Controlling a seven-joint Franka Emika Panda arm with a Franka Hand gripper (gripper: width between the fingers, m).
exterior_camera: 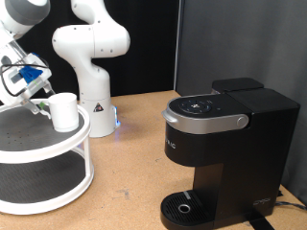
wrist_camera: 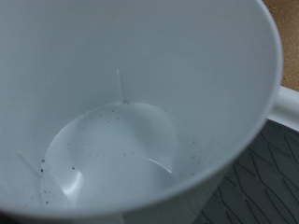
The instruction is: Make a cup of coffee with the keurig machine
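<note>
The cup is a small white mug standing upright on the top tier of a round white stand at the exterior view's left. My gripper is right beside the cup, at its left side near the rim. The wrist view is filled by the cup's empty inside, with its handle at the edge; no fingers show there. The keurig machine is black and stands at the right, its silver-grey lid handle down and its round drip tray bare.
The stand has two tiers, and its grey mesh surface shows in the wrist view. The arm's white base stands behind the stand. Brown table lies between the stand and the machine. A cable runs by the machine's right side.
</note>
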